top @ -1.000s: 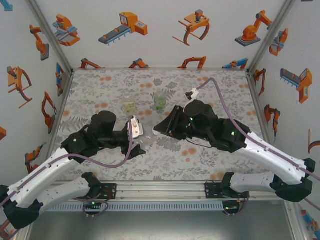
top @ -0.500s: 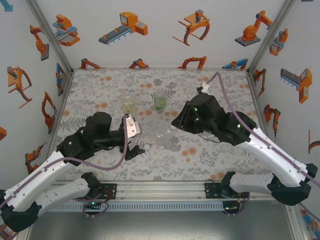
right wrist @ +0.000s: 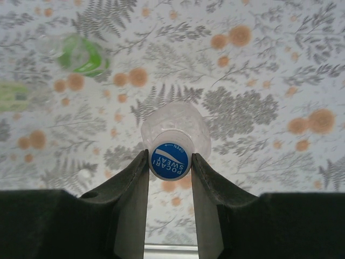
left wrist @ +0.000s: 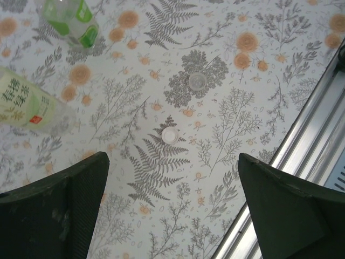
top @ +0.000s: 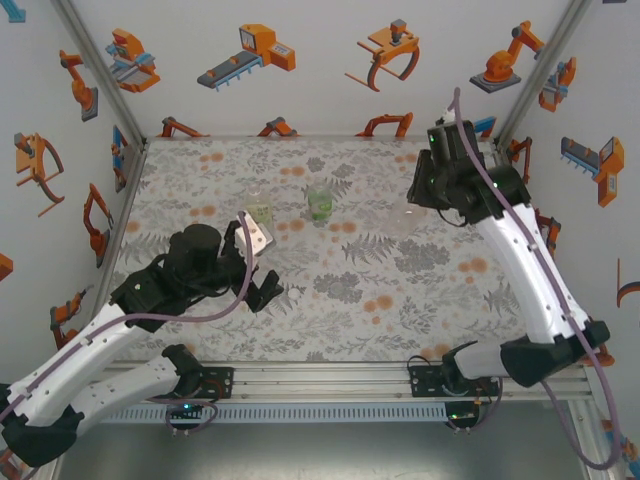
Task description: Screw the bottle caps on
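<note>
The right fingers (right wrist: 132,205) were pinching the blue cap (right wrist: 170,160) of the colourless bottle (right wrist: 175,125), one black finger on each side of it. The cap, a small round disc printed with white letters, faced the wrist camera. The bottle's long axis ran straight away from it, down toward the desk (right wrist: 259,65); whether its base touched the desk could not be told. From overhead this bottle (top: 400,222) was near the far right corner of the desk, a faint clear shape against the fern-and-flower print

The left fingers (left wrist: 59,210) were spread wide with nothing between them, over the near half of the desk, left of the middle. Below them lay two loose caps, near each other but not touching: a white cap (left wrist: 170,135), round and opaque, and a translucent cap (left wrist: 197,81) beyond it. The ribbed aluminium rail (left wrist: 307,156) along the desk's edge ran close by

The bright green bottle (top: 320,205) and the pale yellow-green bottle (top: 259,212) stood upright, necks up, side by side but apart in the far half of the desk. Both were clear plastic, and the pale one carried a label with green characters
</note>
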Action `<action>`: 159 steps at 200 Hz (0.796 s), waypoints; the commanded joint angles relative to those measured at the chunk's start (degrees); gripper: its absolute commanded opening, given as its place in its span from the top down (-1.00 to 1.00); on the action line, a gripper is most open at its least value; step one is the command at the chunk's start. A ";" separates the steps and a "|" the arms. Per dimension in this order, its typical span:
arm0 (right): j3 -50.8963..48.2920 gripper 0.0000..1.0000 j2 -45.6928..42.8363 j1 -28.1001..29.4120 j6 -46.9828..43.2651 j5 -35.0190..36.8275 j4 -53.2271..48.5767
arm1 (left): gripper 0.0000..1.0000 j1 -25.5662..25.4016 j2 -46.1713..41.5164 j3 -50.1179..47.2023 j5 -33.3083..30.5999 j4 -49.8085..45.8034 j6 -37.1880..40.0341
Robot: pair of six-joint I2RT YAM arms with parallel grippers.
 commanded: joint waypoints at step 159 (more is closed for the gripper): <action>31.30 1.00 44.95 -7.99 -19.38 -8.89 12.36 | -0.89 1.56 -9.77 -0.09 -1.86 -4.87 -8.68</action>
